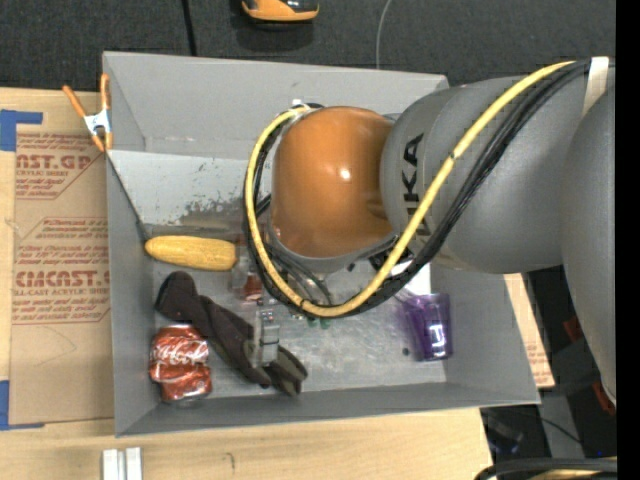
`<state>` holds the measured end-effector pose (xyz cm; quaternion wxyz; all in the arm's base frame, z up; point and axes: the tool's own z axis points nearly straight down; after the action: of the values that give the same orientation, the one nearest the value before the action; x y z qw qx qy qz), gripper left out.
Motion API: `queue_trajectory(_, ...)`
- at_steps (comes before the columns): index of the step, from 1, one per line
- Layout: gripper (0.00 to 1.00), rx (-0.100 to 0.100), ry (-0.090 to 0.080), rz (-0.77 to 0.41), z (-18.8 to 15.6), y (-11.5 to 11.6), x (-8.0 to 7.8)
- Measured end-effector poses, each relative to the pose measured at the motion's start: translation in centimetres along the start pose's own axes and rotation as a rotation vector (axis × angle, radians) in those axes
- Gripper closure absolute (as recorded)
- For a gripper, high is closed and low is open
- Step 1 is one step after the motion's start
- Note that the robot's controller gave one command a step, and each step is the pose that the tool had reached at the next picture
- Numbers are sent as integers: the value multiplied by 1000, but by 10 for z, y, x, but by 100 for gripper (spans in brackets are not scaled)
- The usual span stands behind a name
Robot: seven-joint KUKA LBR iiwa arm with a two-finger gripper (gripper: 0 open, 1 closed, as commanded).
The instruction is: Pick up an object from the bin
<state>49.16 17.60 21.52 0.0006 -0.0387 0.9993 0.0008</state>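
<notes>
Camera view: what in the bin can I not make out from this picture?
1. Bin middle: hidden under the arm's orange cover.
2. Purple thing, right side: its top is covered by the arm; kind unclear.
3. Gripper over the dark brown thing: contact cannot be told.

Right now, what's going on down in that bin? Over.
Gripper down over dark brown floppy thing, lower left of bin. Crushed red can, yellow corn cob close by. Purple thing off right.

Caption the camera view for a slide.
KUKA arm over a dark brown object, near a crushed Coca-Cola can and corn cob.
</notes>
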Motion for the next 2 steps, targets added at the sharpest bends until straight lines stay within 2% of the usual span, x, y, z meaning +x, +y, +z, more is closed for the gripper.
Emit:
queue_trajectory(1,0,-3,-7,31,49,-15,-16)
queue_trajectory(2,0,2,2,-58,91,-22,-9)
